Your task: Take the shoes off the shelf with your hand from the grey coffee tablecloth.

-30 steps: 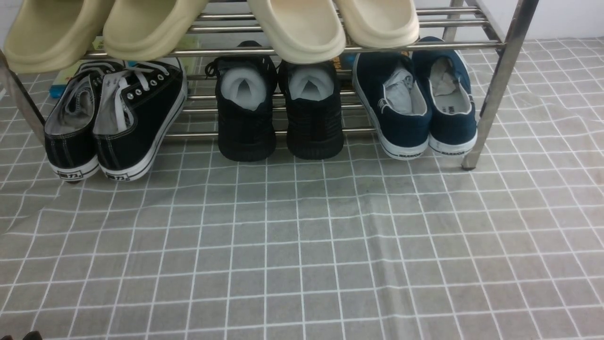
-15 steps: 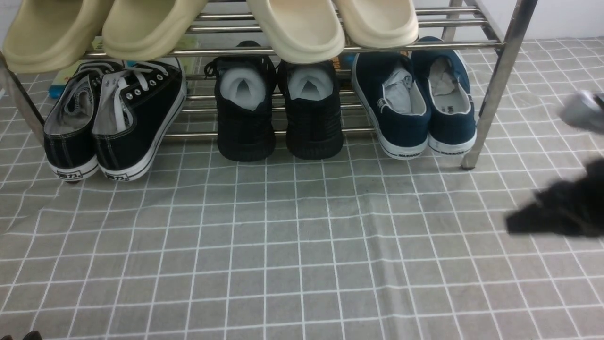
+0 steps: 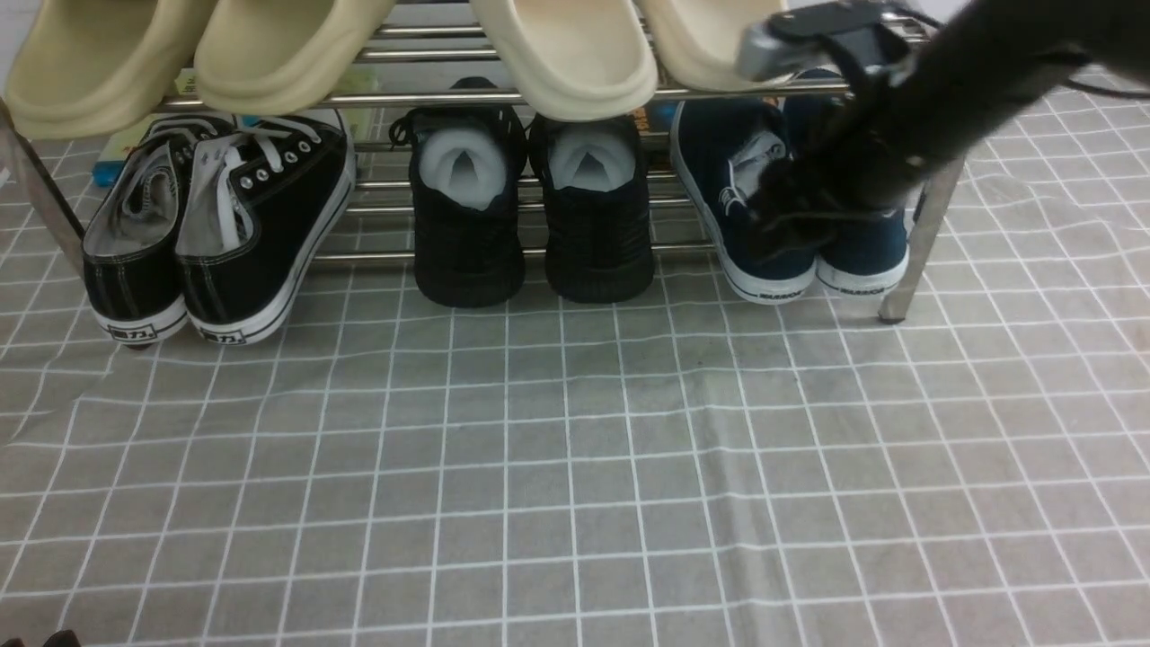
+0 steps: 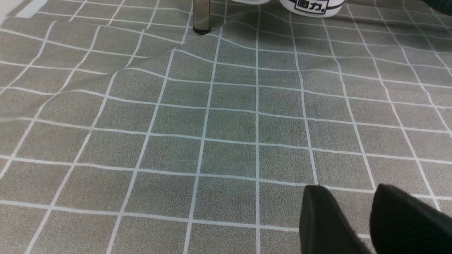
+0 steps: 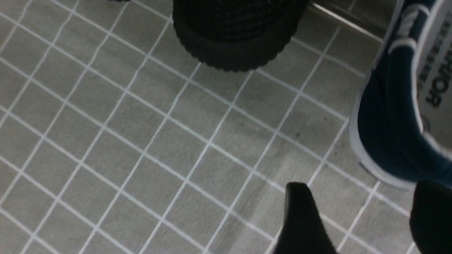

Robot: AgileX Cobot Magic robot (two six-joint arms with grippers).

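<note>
Grey gridded tablecloth [image 3: 575,467], wrinkled, under steel shelf [image 3: 914,261]; right tool [image 5: 360,192] spread near navy shoes [image 3: 705,162].

My right arm [image 3: 952,90] is black, with a pale grey block near its end; the fingers [image 5: 300,222] of my right pincer [image 5: 363,225] are black too. The shoes [image 3: 710,171] are navy blue with white soles (their insoles greyish white, lettered in dark print). The tablecloth [image 3: 575,449] is grey-brown, ruled in thin white squares. The shelf [image 3: 503,97] is shiny silver. The lace-up sneakers [image 3: 225,243] are black with white laces and soles, the knit sneakers [image 3: 472,243] all black. The left slippers [image 3: 198,54] are khaki-beige, the right slippers [image 3: 629,45] paler cream.
</note>
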